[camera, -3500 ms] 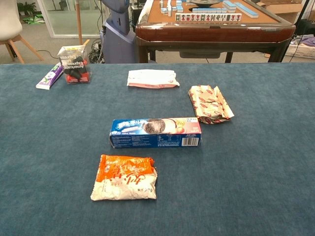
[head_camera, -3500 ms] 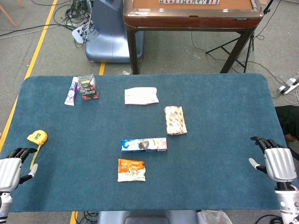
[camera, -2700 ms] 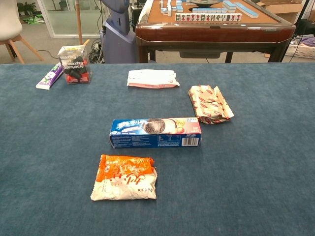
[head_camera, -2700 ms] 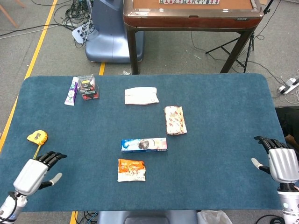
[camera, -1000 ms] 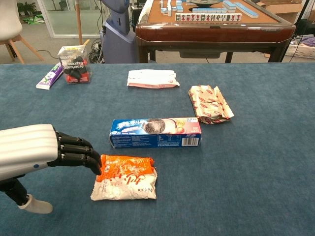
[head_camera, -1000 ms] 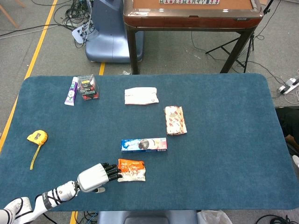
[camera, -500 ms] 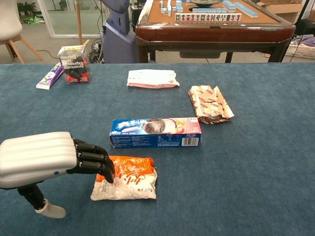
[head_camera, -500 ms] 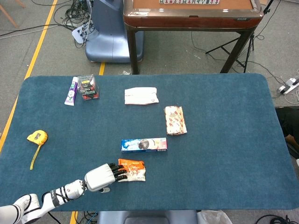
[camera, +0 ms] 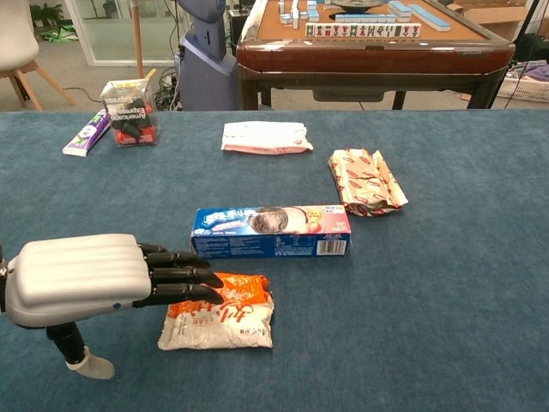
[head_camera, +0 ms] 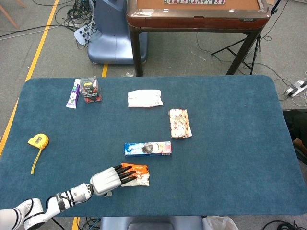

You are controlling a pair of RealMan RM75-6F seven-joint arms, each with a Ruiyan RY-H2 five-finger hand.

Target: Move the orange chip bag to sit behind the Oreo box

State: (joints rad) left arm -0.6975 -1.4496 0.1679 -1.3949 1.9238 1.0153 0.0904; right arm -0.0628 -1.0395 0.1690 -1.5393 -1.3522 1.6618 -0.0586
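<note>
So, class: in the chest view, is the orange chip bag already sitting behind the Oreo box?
No. The orange chip bag lies in front of the Oreo box, on the near side, with the left hand reaching over it.

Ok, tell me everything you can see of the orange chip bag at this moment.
The orange chip bag is a small crinkly packet, orange along its far part and white nearer the camera, with red print on the white. It looks sealed and lies flat on the blue table, just in front of the Oreo box with a strip of cloth between them. The left hand reaches over its left end, dark fingers stretched above the orange part; whether they touch it cannot be told.
</note>
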